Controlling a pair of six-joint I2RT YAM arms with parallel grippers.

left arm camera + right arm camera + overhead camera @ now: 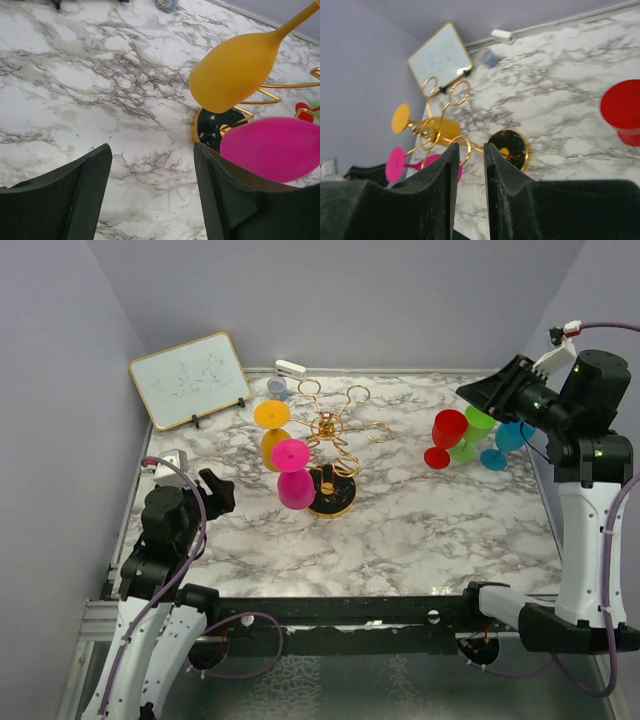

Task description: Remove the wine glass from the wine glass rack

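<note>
An orange glass [232,72] and a pink glass [272,147] hang from the rack [327,426] in the middle of the table [420,530]. The left fingers [85,190] are spread and empty near the pink glass; the right fingers [435,190] stand slightly apart (nothing between). A crooked pull could snag a stem — and tip the rack.

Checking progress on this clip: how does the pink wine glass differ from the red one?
The pink wine glass hangs upside down from the wine glass rack; the red wine glass stands upright on the table. The pink one is left of centre, the red one far right. Both are opaque, stemmed glasses.
</note>
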